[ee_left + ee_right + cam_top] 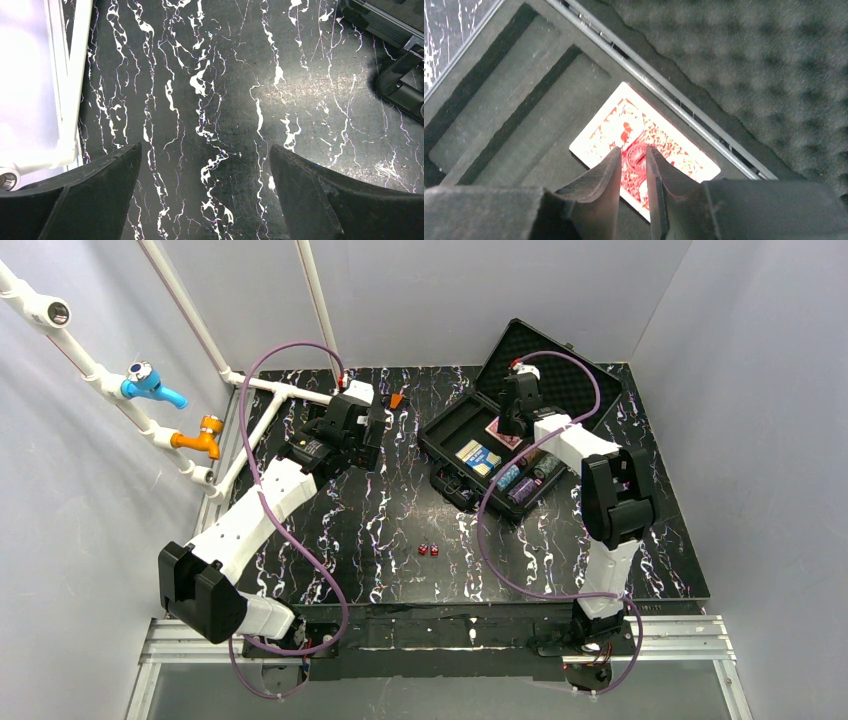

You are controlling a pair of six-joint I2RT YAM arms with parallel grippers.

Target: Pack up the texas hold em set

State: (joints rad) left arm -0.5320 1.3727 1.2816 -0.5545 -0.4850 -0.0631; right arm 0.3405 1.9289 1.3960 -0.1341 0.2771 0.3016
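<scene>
The black case (446,430) lies open at the back right of the table, its foam-lined lid (560,365) propped up behind. Inside are a red-backed card deck (624,120), a blue card deck (478,457) and stacks of coloured chips (525,480). Two small red dice (428,550) rest on the table in front of the case. My right gripper (633,150) hovers just over the red deck, jaws a narrow gap apart and gripping nothing. My left gripper (206,150) is wide open over bare table left of the case (395,30), holding nothing.
A white pipe frame (270,390) with a blue tap (150,383) and an orange tap (200,435) runs along the left wall. A small orange piece (397,400) lies at the back next to the left gripper. Grey walls enclose the marbled black table (380,520).
</scene>
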